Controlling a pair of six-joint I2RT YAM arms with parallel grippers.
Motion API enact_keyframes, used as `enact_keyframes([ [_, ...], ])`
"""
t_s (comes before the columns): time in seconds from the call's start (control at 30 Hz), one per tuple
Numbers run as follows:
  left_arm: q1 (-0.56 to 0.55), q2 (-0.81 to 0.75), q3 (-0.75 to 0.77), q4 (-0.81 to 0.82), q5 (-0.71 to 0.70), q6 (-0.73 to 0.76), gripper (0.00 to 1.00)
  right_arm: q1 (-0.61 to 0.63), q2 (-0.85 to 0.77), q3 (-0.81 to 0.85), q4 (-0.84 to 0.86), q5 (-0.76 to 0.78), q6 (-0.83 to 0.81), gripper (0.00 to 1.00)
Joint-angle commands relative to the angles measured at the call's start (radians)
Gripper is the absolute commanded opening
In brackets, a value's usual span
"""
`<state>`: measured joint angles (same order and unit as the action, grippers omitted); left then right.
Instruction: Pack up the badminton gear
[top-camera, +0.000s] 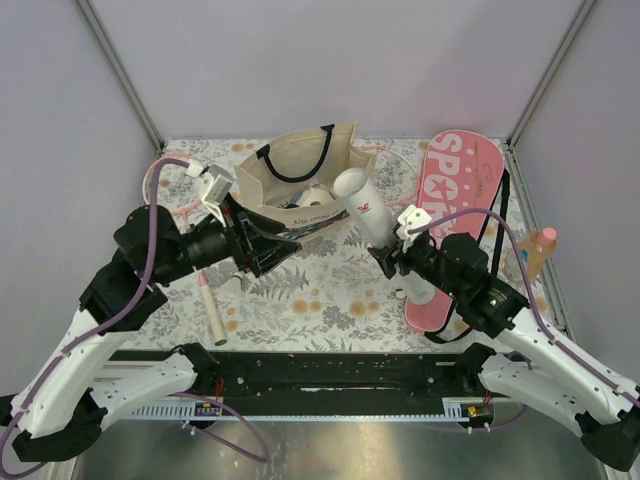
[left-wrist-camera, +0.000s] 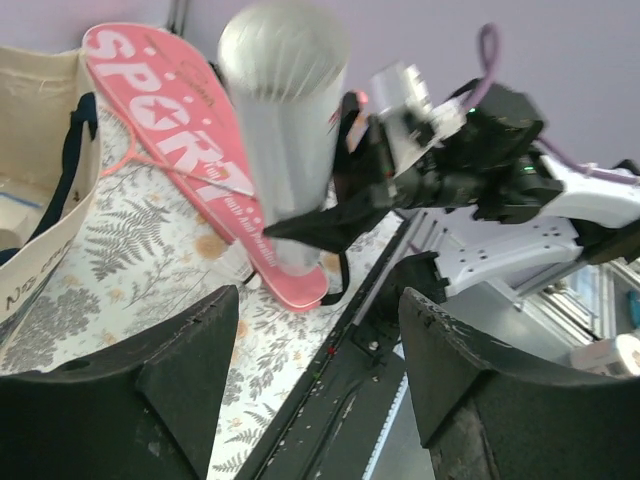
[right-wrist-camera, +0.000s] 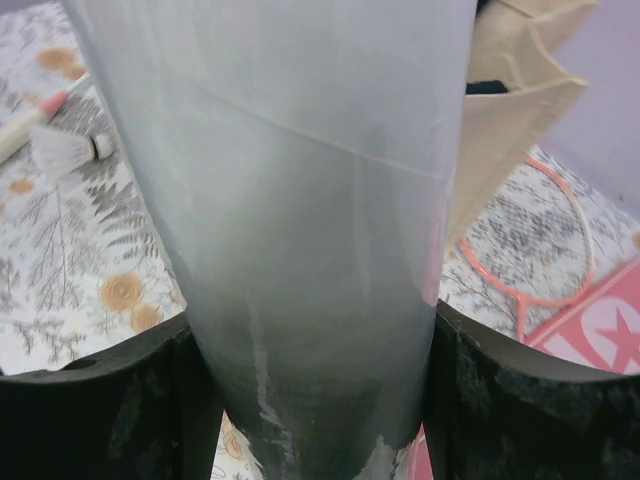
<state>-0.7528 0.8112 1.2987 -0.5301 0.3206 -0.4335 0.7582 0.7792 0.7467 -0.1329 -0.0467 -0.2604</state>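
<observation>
Over the floral surface (top-camera: 330, 290), the tube (top-camera: 362, 205) is clamped slantwise by the right end effector (top-camera: 392, 252), apparently for bagging; the left end effector (top-camera: 288, 243) is spread wide, empty.

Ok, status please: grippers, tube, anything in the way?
Left gripper open, empty, by tote. Right gripper shut on tube, raised near tote. Shuttlecock on table. Path looks clear.

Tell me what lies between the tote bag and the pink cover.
The white tube, held by the right gripper, in the top view; the right wrist view also shows a pink racket head there.
</observation>
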Motion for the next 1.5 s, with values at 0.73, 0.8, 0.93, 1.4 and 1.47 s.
enact_keyframes([
  [0.73,-0.098,0.939,0.198,0.186,0.155,0.252,0.61,0.004,-0.508,0.029,-0.079,0.445,0.472,0.53],
  [0.8,-0.102,1.002,0.214,0.229,0.185,0.256,0.61,0.003,-0.52,0.033,-0.089,0.455,0.463,0.53],
  [0.93,-0.102,1.127,0.26,0.281,0.258,0.26,0.61,0.003,-0.543,0.025,-0.093,0.444,0.451,0.53],
  [1.4,-0.108,1.341,0.309,0.421,0.334,0.223,0.53,0.004,-0.517,0.023,-0.099,0.41,0.437,0.54],
  [1.47,-0.108,1.33,0.271,0.447,0.36,0.213,0.43,0.003,-0.518,0.02,-0.097,0.415,0.435,0.54],
])
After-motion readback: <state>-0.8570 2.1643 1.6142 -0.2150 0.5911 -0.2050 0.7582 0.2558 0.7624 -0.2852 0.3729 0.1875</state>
